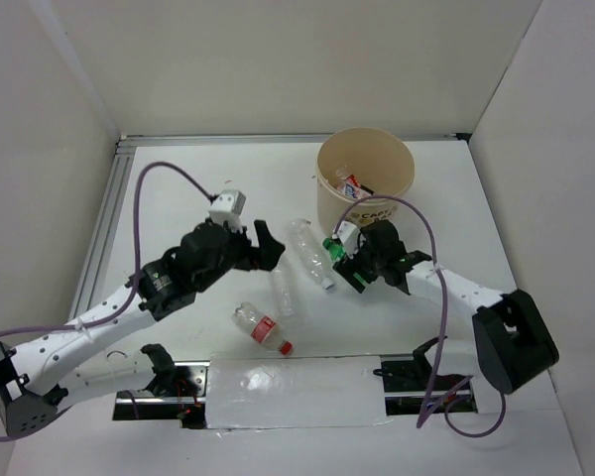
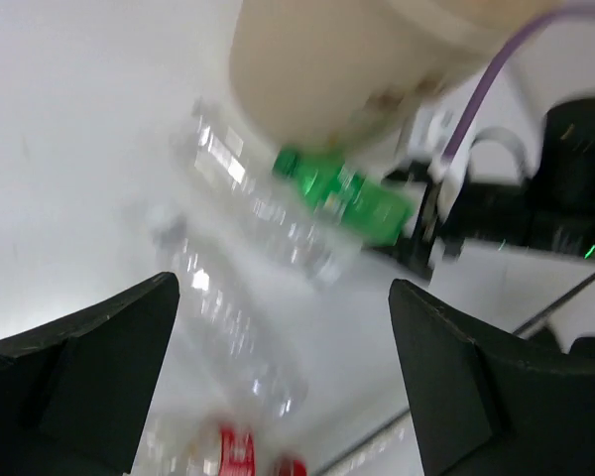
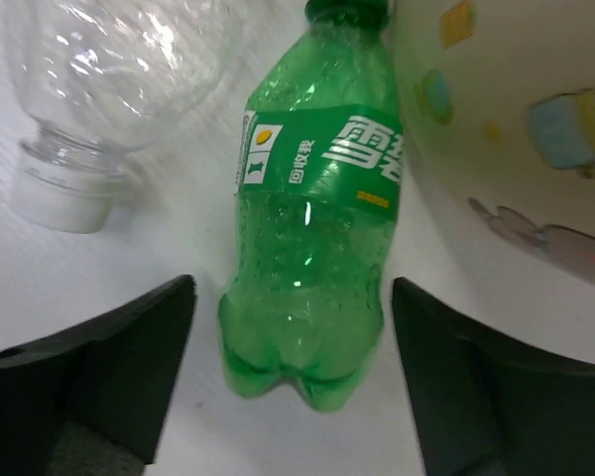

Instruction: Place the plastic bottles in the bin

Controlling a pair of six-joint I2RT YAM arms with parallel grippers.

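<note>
The beige bin [image 1: 365,174] stands at the back, with at least two bottles [image 1: 352,183] inside. A green bottle [image 1: 330,245] lies at its foot. My right gripper [image 1: 349,263] is open with the green bottle [image 3: 312,218] lying between its fingers, untouched, next to the bin wall [image 3: 516,129]. A clear bottle [image 1: 309,253] with a white cap [image 3: 64,193] lies beside it. Another clear bottle [image 1: 282,291] and a red-labelled bottle [image 1: 261,328] lie nearer. My left gripper [image 1: 268,248] is open and empty above the clear bottles [image 2: 233,327]. The left wrist view is blurred.
White walls enclose the table on the left, back and right. A metal rail [image 1: 104,218] runs along the left side. A white-taped plate [image 1: 293,392] lies at the near edge between the arm bases. Purple cables loop over both arms.
</note>
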